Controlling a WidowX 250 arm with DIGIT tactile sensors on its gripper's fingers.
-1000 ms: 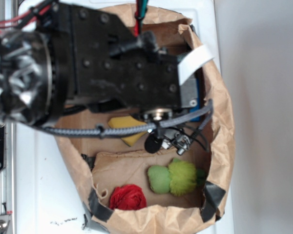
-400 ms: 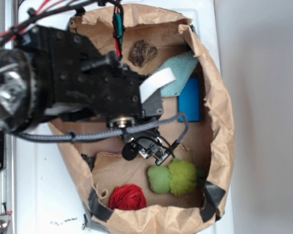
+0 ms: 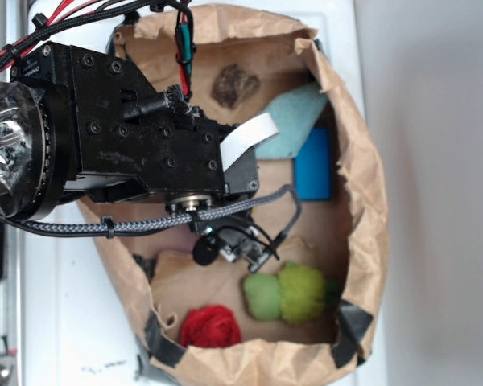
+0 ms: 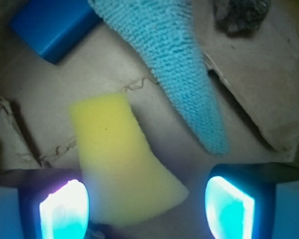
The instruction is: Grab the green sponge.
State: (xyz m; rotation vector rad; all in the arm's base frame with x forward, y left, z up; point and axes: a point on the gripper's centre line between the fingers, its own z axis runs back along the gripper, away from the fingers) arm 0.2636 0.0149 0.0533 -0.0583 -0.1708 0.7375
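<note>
The green sponge (image 3: 286, 295) lies on the brown paper floor near the front right of the bag, a pale smooth lump joined to a fuzzy lime puff. It is out of the wrist view. My arm (image 3: 145, 137) hangs over the left half of the bag, up and to the left of the sponge, and hides the fingers from outside. In the wrist view my gripper (image 4: 147, 201) is open, with a yellow wedge sponge (image 4: 119, 159) lying below and between the two glowing fingertips (image 4: 65, 206), untouched.
A teal terry cloth (image 3: 294, 121) and a blue block (image 3: 312, 165) lie at the back right. A dark brown lump (image 3: 235, 84) sits at the back, a red puff (image 3: 211, 326) front left of the sponge. Crumpled paper walls (image 3: 362, 185) ring everything.
My arm has swung left, uncovering the cloth, the blue block and the brown lump and covering the yellow sponge. The green sponge has not moved.
</note>
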